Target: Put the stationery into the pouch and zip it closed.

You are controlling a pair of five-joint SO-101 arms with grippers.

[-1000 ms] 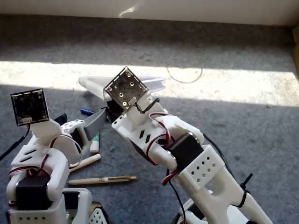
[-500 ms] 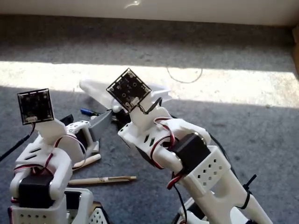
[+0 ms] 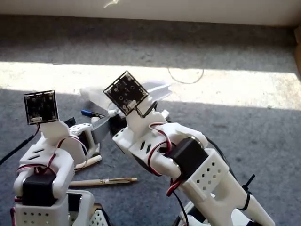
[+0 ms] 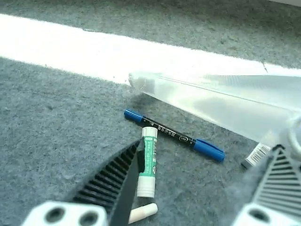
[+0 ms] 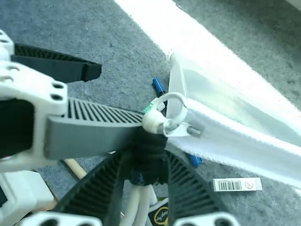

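Right wrist view: where's the pouch (image 5: 244, 141)?
— Zip end clamped in the right gripper (image 5: 148, 165); left gripper (image 4: 207, 155) spread apart beside it. Blue pen (image 4: 174, 136), glue stick (image 4: 148, 162) by its edge; grey carpet (image 3: 244, 136) stretches beyond.

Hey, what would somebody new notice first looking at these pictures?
The sunlit clear pouch with its white zip stands out, with the right gripper shut at its zip-pull end. Beside it on the grey carpet lie a blue pen and a green-labelled glue stick.
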